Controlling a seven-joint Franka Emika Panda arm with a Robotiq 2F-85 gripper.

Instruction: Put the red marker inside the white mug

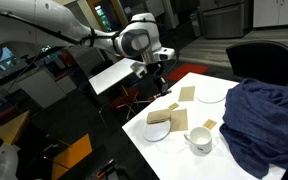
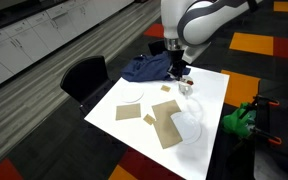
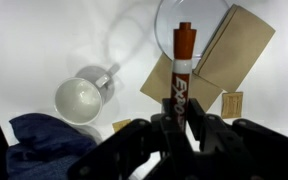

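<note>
As gripper (image 3: 181, 113) clamps red marker (image 3: 183, 60), white mug (image 3: 79, 98) near blue cloth (image 3: 42, 140)

Probably an office: carpet tiles (image 2: 246, 42), black chair (image 2: 84, 75)

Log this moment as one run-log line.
gripper: shut on thin red marker | round white mug: upright, empty, apart from marker | marker in mug: not yet
</note>
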